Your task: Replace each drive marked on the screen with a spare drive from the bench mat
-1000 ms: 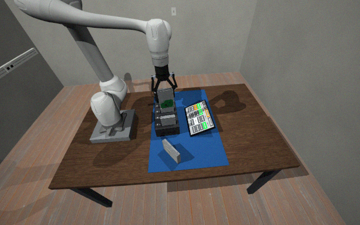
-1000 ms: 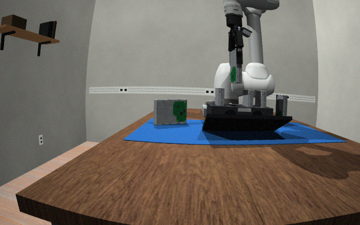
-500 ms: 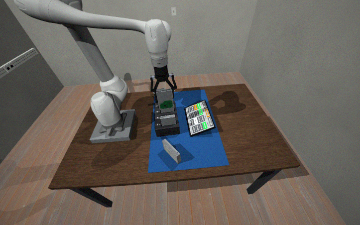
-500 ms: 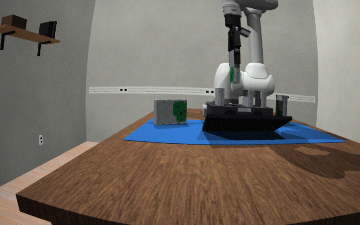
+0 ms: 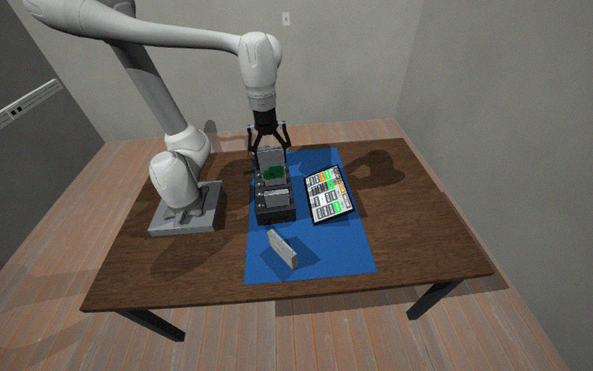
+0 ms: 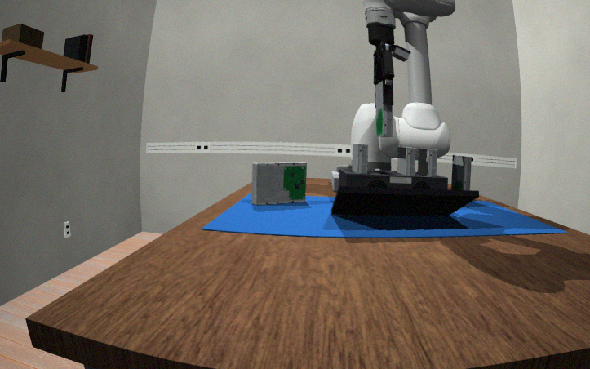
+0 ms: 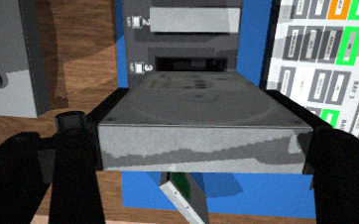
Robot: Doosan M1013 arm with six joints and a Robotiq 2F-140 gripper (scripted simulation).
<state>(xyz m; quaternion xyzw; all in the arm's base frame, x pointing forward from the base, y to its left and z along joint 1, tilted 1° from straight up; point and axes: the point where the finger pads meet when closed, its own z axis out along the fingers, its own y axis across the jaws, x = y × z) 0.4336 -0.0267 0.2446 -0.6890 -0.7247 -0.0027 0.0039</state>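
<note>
Seen from above, left to right, the arm's grey base plate (image 5: 218, 207) (image 7: 11, 94) sits on the wooden bench (image 5: 418, 221) (image 6: 311, 279) (image 7: 75, 30), and next comes the dark dock (image 5: 273, 215) (image 6: 425, 184) (image 7: 179, 43) on the blue mat (image 5: 335, 258) (image 6: 278, 224) (image 7: 279, 193), with the claw (image 5: 269, 154) (image 6: 383, 91) (image 7: 195, 105) above it gripping an upright drive (image 5: 271, 158) (image 6: 383, 109) (image 7: 204, 149) by its sides, green board low, apart from the dock, whose bay 3 is an open slot. A loose drive (image 5: 282, 249) (image 6: 278, 183) (image 7: 185, 198) stands on edge on the mat near the dock, turned at an angle, and rightmost is the tilted screen (image 5: 329, 195) (image 6: 402, 203) (image 7: 318, 64) with green and orange marks.
</note>
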